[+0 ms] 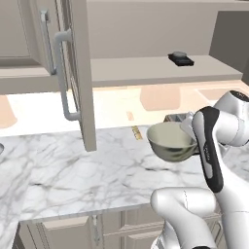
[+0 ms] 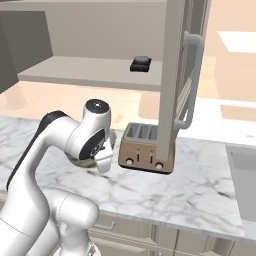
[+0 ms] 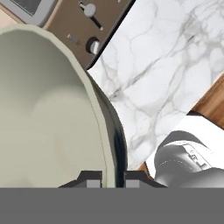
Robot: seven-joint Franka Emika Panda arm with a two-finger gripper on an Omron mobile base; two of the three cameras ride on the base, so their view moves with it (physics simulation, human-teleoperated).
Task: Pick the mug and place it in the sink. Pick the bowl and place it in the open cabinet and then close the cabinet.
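Observation:
The bowl (image 1: pixel 171 141) is cream-grey and wide, and hangs just above the marble counter (image 1: pixel 73 175), in front of the toaster. My gripper (image 3: pixel 111 179) is shut on the bowl's rim (image 3: pixel 98 118), one fingertip inside and one outside. In the right base view the gripper (image 2: pixel 103 161) points down, with only a sliver of the bowl (image 2: pixel 82 161) showing behind the arm. The cabinet stands open up and to the left, its door (image 1: pixel 80 73) edge-on with a long bar handle (image 1: pixel 63 73); its inner shelf (image 1: pixel 146 68) lies beyond. The sink (image 2: pixel 245 175) is at the far right. The mug is out of view.
A brown toaster (image 2: pixel 147 147) stands on the counter right behind the bowl, under the open door (image 2: pixel 172 75). A small black object (image 1: pixel 181 58) rests on the cabinet shelf. Base cabinets with drawer fronts (image 1: pixel 73 228) run below the counter's front edge.

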